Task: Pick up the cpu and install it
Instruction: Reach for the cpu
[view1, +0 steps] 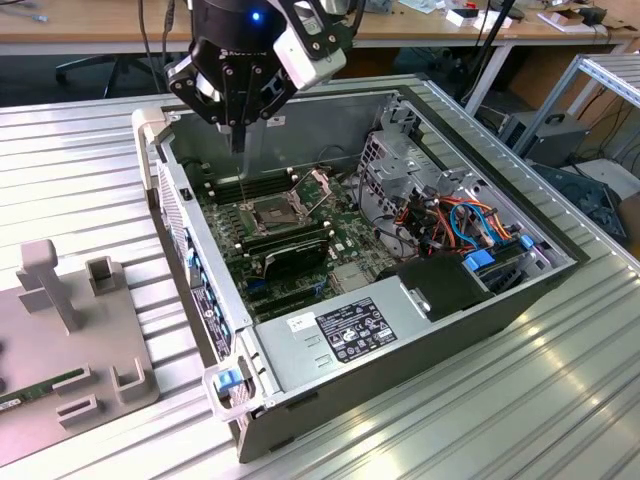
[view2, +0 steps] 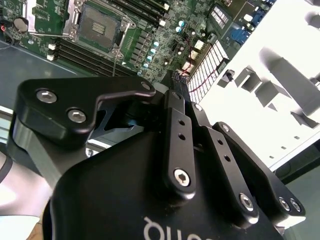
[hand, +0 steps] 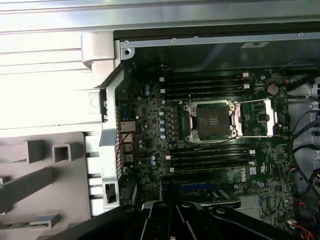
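The gripper hangs fingers-down over an open computer case. In the second wrist view its fingers run side by side and meet at the tips, pressed together. Whether the cpu, a thin chip, is pinched edge-on between them cannot be told.

Below the fingertips and a little off to one side lies the socket, showing in both wrist views. Its bed is dark and bare, and its hinged metal frame stands raised open beside it. Long memory slots flank the socket on two sides. Farther from the gripper, beyond the case wall, a grey fixture tray rests on the ribbed metal table.

Judging by the open, unfilled socket, the work stands before any seating. Seating would call for the fingertips centred over the socket, the chip squared to its edges and lowered flat, clear of the raised frame.
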